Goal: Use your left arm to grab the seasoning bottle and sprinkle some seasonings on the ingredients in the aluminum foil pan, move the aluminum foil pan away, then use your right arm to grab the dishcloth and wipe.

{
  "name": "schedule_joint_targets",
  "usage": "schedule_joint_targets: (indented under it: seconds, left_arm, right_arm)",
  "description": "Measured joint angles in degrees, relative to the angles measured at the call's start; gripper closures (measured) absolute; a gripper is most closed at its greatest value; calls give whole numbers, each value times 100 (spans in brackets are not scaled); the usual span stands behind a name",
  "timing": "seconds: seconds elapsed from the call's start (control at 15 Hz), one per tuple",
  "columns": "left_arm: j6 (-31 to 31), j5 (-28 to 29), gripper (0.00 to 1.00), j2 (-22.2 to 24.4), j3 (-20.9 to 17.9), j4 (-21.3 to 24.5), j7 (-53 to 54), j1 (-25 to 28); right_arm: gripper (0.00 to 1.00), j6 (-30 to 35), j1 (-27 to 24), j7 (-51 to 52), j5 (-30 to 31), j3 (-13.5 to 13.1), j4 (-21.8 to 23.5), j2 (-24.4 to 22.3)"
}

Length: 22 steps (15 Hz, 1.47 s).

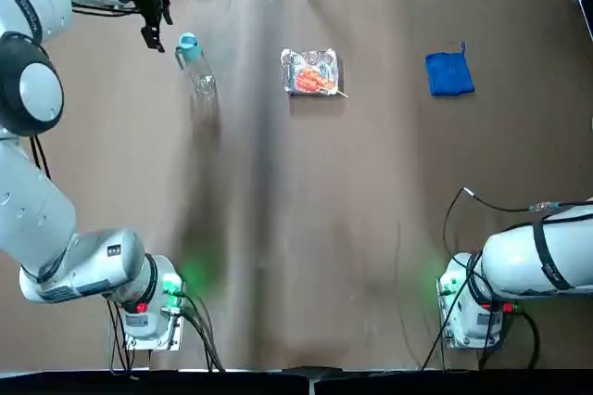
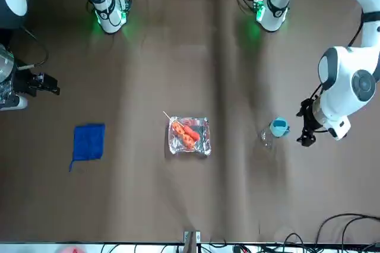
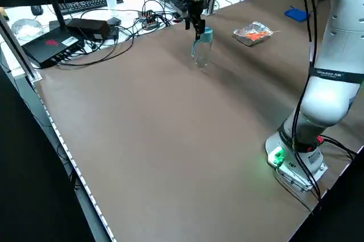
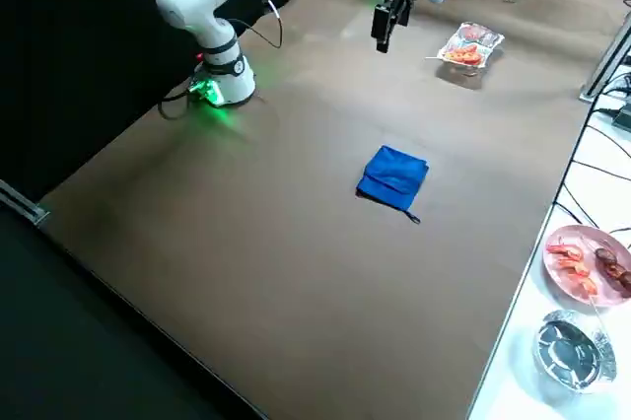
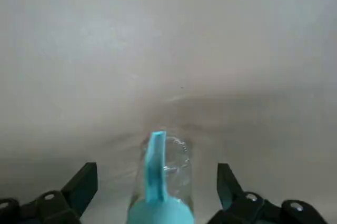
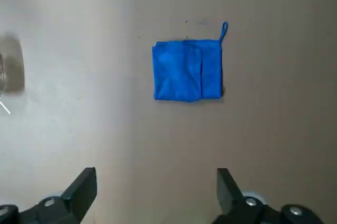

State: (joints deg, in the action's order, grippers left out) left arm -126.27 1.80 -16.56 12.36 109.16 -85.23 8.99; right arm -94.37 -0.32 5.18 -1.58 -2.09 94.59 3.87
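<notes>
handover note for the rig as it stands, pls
Left gripper: open, at the seasoning bottle, not gripping.
Right gripper: open and empty, idle over its own side of the table.
Bottle upright, left side; foil pan mid-table with ingredients and skewer; dishcloth right of the pan.
Done: no grasp yet.
Left: grab bottle, sprinkle, move pan away, wipe with right arm.

The top view looks straight down from above the brown-covered table (image 1: 352, 228); the front view faces the robot from across. Two side views look diagonally down, sharing the foil pan (image 3: 253, 33), upper right in both. The wrist views look closely at the tabletop.
</notes>
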Motion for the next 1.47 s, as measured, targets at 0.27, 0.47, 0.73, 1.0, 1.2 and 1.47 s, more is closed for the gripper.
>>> schedule_joint_targets:
  seconds: [0.27,0.47,0.73,1.0,1.2,1.47]
  left_arm:
    - [-162,0,0,-319,1,-2,-383,-57]
    - [-182,26,0,-461,1,-3,-408,-95]
    - [-197,347,0,-611,-2,-1,-594,-96]
    - [-199,669,0,-739,-2,0,-983,-227]
    - [-200,805,0,-789,-3,0,-1199,-318]
    - [-199,806,4,-789,-23,0,-1200,-297]
  right_arm:
    - [0,0,0,0,0,0,0,0]
    - [0,2,0,0,0,0,0,0]
    - [0,2,11,0,0,11,0,0]
    - [0,2,14,0,0,14,0,0]
    - [0,2,26,0,0,23,0,0]
    - [0,-1,35,0,0,29,0,0]
